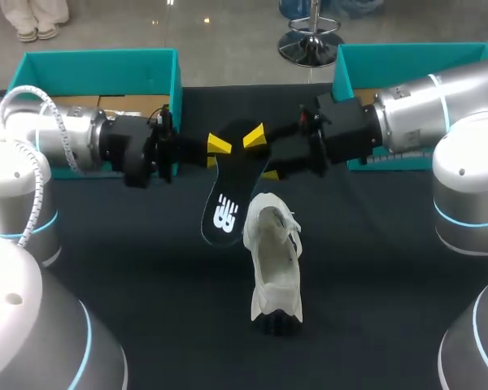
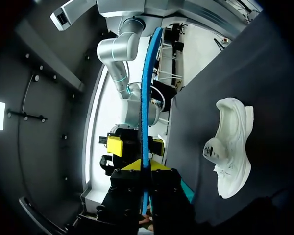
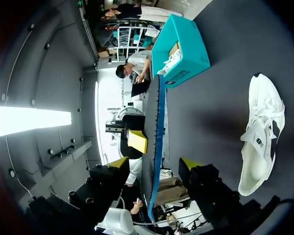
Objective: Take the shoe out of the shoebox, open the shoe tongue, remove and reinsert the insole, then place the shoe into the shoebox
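On my feed the dark table (image 1: 146,268) carries two teal shoeboxes, one (image 1: 98,65) at the far left and the other (image 1: 407,58) at the far right. My two arms come in from the sides and meet between them. The white shoe (image 1: 275,260) sits on the cloth nearer me, outside both boxes. The black insole (image 1: 228,203) hangs from the grippers, its lower end just beside the shoe. My left gripper (image 2: 146,166) pinches the insole's upper end, tips narrow. My right gripper (image 3: 155,164) stands wide, its fingers straddling the insole without gripping.
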You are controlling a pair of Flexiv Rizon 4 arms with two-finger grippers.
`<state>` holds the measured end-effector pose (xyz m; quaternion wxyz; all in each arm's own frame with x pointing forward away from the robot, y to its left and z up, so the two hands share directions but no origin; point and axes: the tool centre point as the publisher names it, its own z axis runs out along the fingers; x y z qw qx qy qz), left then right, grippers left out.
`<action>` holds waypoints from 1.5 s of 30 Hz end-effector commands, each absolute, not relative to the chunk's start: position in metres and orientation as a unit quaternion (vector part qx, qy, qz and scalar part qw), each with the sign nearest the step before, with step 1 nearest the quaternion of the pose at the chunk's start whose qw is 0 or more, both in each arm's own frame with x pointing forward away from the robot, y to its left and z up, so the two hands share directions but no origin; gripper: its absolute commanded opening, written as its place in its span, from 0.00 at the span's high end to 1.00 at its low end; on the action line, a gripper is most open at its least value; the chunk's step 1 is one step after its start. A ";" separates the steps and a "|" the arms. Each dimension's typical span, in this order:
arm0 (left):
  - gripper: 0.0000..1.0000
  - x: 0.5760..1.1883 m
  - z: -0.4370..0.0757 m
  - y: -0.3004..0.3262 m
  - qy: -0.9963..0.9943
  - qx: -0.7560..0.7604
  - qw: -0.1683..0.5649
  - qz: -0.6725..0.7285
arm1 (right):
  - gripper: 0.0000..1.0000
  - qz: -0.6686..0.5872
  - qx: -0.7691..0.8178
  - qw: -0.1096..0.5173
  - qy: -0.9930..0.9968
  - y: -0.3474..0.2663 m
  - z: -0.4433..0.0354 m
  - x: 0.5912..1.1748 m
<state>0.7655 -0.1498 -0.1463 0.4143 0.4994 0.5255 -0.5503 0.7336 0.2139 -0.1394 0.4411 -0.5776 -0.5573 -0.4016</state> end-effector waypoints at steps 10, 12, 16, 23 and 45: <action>1.00 0.770 -0.150 -0.121 0.529 0.522 0.352 -0.569 | 0.00 -0.376 -0.621 0.307 -0.615 0.149 -0.123 0.719; 1.00 0.769 -0.152 -0.117 0.531 0.525 0.351 -0.564 | 0.00 -0.340 -0.621 0.267 -0.654 0.139 -0.119 0.720; 1.00 0.767 -0.155 -0.112 0.538 0.524 0.349 -0.560 | 0.00 -0.268 -0.651 0.204 -0.680 0.134 -0.116 0.723; 1.00 0.762 -0.156 -0.104 0.545 0.535 0.345 -0.546 | 0.00 -0.268 -0.651 0.204 -0.680 0.134 -0.116 0.723; 1.00 0.747 -0.155 -0.094 0.533 0.555 0.327 -0.549 | 0.00 -0.247 -0.616 0.100 -0.741 0.051 -0.111 0.689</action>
